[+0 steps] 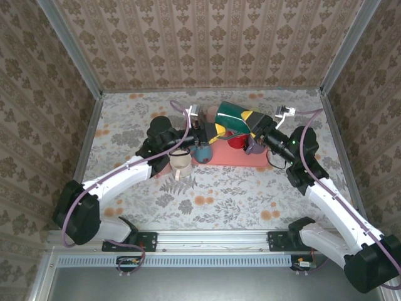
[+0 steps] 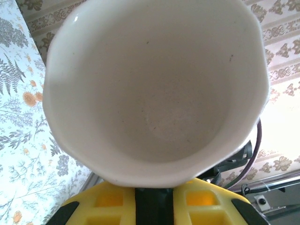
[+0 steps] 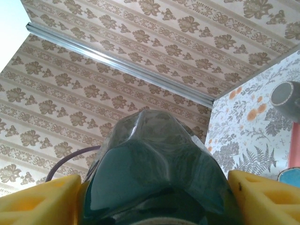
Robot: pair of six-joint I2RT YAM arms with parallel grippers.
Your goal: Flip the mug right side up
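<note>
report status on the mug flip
Right gripper opening around green mug, sideways above pink mat. Left gripper at its mouth, closed on the rim. Red cup and teal cup below.

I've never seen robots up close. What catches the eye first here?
A dark green mug, held up mid-table between the yellow fingers of the left gripper, where both arms meet. Close by, a red cup and a teal cup sit on a pink mat. In the left wrist view, a white cup interior with a wavy rim looms right above the left gripper.
</note>
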